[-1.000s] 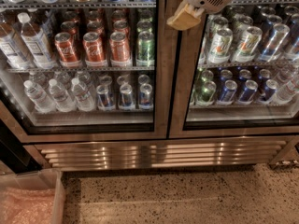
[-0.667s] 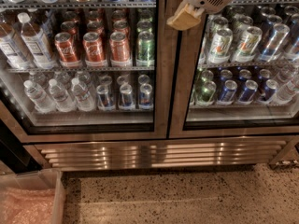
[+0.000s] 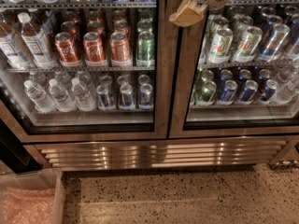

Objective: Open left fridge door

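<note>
**Gripper.** You find the gripper (image 3: 190,12) at the top edge of the camera view, right of centre. Its white rounded housing is cut off by the edge, and 1 tan wedge-shaped part points down and to the left. This part lies over the inner frames of both doors, across the seam between the 2 doors. You cannot tell whether the gripper is open or closed, or whether it touches either frame.

**Left door.** The left door (image 3: 161,78) fills the left half of the view. It sits shut, with its inner frame flush against the right door's frame.

**Contents behind the left glass:**
1. Middle shelf: red cans (image 3: 93,48), 1 green can (image 3: 145,48) at the right, and tall bottles (image 3: 28,38) at the left.
2. Lower shelf: water bottles (image 3: 58,94) at the left and blue-silver cans (image 3: 126,96) at the right.

**Below.** A steel grille (image 3: 159,155) runs under both doors. A bin (image 3: 58,195) stands on the speckled floor (image 3: 187,195) at the lower left.
</note>
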You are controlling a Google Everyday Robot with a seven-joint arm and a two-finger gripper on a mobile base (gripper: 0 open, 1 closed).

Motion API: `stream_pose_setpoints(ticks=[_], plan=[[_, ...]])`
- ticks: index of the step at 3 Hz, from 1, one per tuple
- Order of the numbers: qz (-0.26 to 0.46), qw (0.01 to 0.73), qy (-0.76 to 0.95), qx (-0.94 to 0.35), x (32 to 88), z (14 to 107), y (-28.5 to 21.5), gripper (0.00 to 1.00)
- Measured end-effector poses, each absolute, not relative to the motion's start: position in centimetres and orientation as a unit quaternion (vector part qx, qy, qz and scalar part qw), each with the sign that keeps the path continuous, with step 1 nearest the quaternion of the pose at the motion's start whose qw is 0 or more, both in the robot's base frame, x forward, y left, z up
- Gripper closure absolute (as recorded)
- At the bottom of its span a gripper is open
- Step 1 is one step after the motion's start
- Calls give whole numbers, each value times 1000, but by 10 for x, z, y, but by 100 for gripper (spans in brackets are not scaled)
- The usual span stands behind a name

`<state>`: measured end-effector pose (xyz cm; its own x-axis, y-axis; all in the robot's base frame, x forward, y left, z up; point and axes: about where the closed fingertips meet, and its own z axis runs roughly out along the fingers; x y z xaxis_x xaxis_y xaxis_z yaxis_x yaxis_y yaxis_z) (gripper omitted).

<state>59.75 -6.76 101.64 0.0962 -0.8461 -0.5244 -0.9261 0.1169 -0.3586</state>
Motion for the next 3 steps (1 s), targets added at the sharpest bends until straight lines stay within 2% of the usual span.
stream_pose_setpoints(ticks=[3], plan=[[64, 335, 671, -659, 598, 1024, -69, 100]])
